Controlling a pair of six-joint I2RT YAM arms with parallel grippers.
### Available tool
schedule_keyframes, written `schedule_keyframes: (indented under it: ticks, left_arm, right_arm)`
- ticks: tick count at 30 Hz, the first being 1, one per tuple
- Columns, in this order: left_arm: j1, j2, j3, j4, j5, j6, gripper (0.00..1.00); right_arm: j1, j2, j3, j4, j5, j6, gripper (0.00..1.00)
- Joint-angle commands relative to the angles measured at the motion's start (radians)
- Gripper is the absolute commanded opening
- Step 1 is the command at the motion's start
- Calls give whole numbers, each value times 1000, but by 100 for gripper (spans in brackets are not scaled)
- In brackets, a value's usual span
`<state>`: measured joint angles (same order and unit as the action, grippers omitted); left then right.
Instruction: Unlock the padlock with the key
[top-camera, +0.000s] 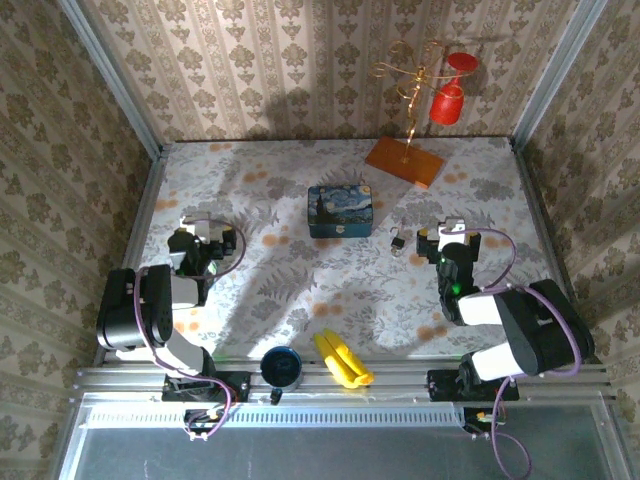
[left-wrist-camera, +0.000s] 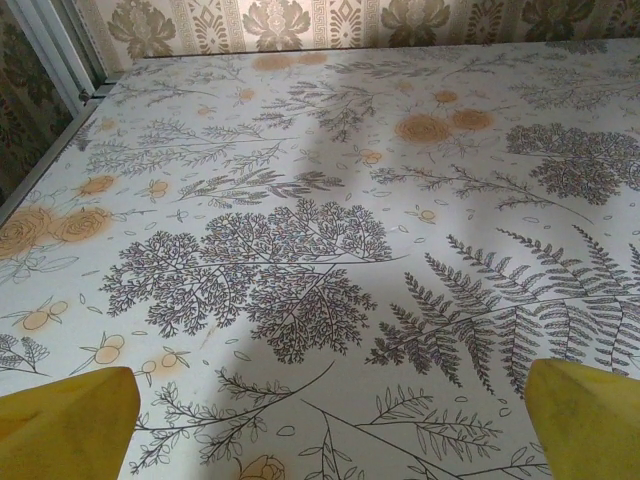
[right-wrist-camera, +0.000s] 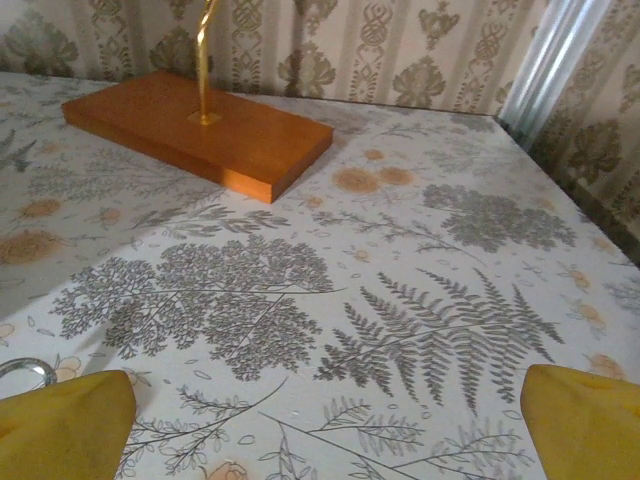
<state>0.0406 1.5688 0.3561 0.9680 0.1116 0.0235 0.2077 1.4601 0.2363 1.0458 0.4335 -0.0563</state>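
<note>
Left gripper (top-camera: 200, 230) and right gripper (top-camera: 446, 233): both jaws wide apart, nothing held. Padlock (top-camera: 397, 240) lies just left of my right gripper. Judged tiny, light, rigid, slippery metal. Pinch the body's flat sides, leaving the shackle free.

No readable text, labels, brands, numbers, signs anywhere
</note>
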Motion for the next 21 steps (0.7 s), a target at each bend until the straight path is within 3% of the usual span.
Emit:
schedule_keyframes:
  ticks: [1, 5, 10, 13, 15, 18, 21]
  left_arm:
    - [-1, -11, 22, -16, 59, 33, 100]
    - [10, -8, 17, -1, 148, 52, 100]
    - [9, -8, 17, 1, 144, 52, 100]
    - [3, -10, 19, -6, 128, 55, 100]
    - [2, -11, 18, -6, 125, 56, 100]
    - [0, -10, 18, -8, 123, 58, 100]
    - [-2, -11, 19, -6, 122, 59, 100]
  right_arm:
    - [-4, 38, -5, 154, -21, -29, 100]
    - [-77, 15, -28, 153, -61, 58, 100]
    - [-121, 4, 9, 56, -132, 95, 100]
    - [-126, 107, 33, 138, -194, 61, 100]
    - [-128, 52, 84, -55, -235, 61, 100]
    - [-152, 67, 163, -183, -252, 85, 100]
    - [-189, 68, 168, -193, -311, 108, 100]
